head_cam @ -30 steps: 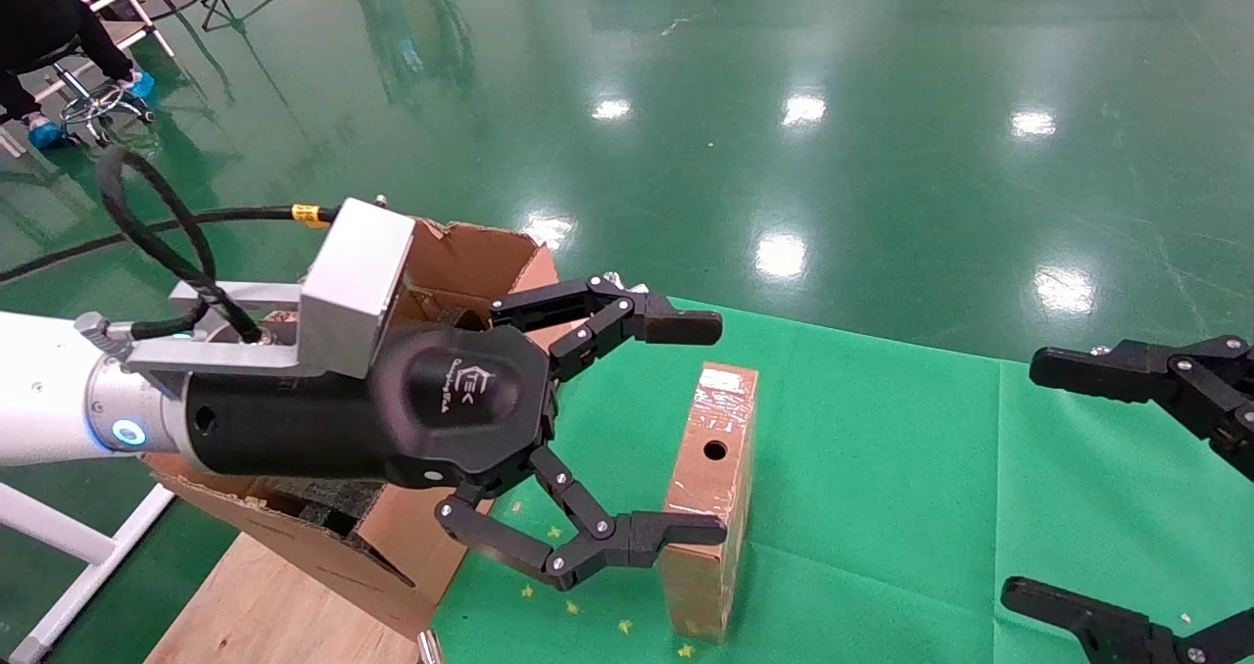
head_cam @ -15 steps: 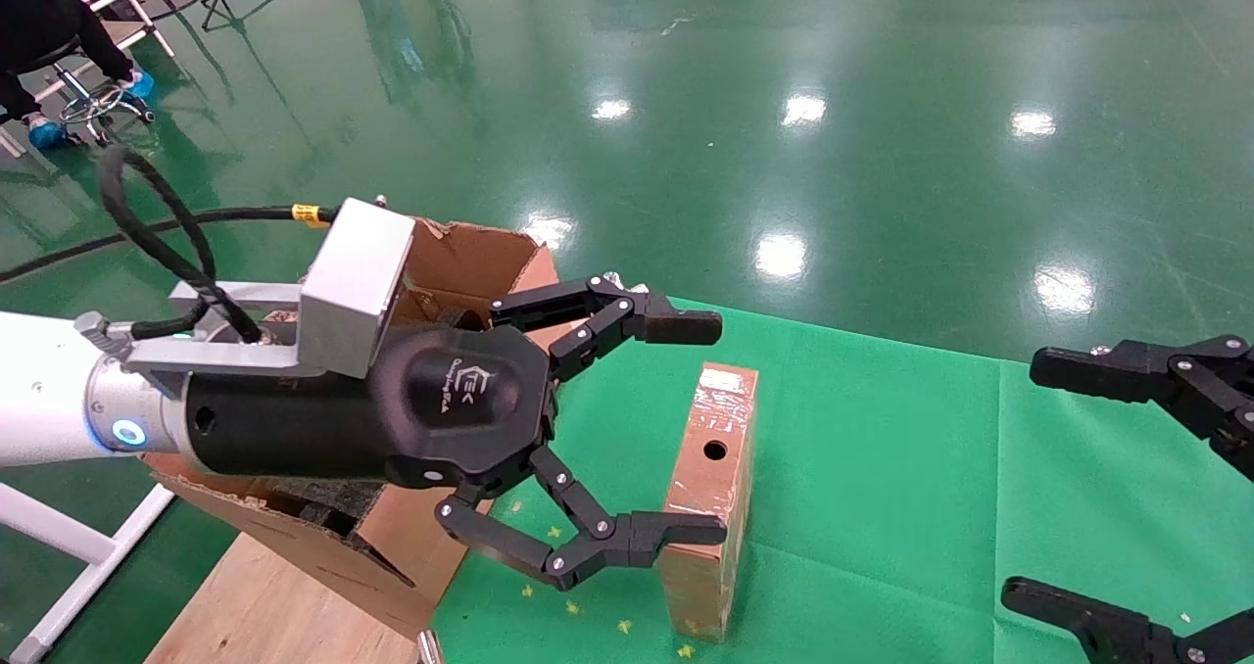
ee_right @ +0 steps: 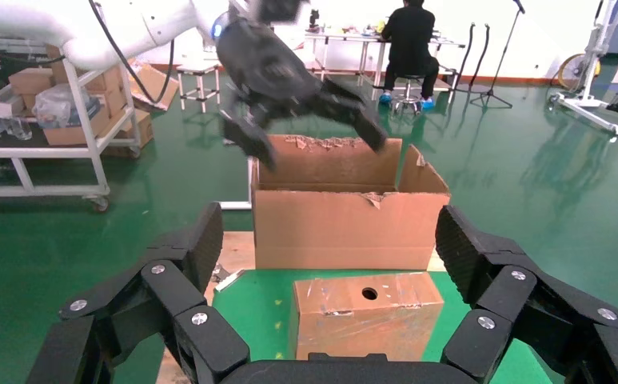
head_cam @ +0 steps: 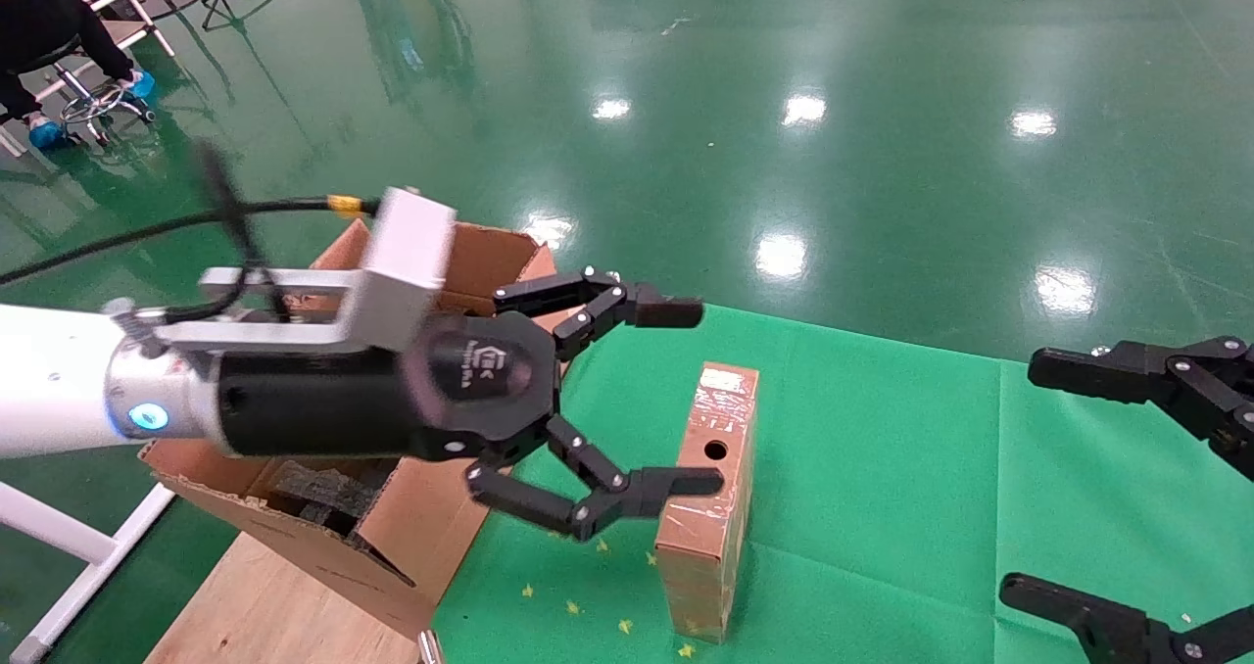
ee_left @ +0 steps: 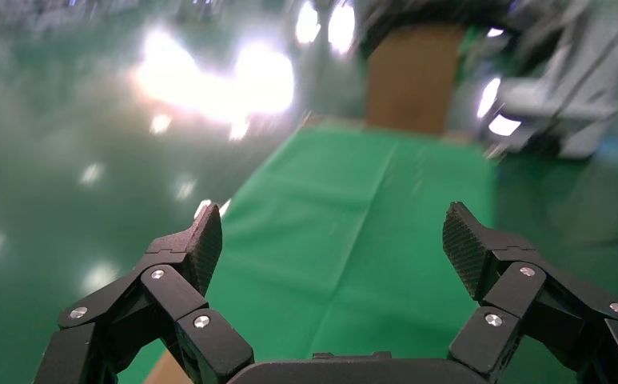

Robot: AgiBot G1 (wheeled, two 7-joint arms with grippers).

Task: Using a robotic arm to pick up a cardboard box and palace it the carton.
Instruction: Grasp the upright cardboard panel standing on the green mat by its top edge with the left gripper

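surface: green cloth (head_cam: 882, 468) over wooden table top
left gripper (head_cam: 681, 395): spread wide, empty, hovering above carton (head_cam: 392, 537) edge
cardboard box (head_cam: 707, 502): on edge, just beyond fingertips
step: approach; next, straddle box, close
right gripper (ee_right: 325, 276): wide, idle, aside

My left pincer (head_cam: 691, 397) has come down and pulled back a little from the small box (head_cam: 709, 500), its fingers spread as widely as before.
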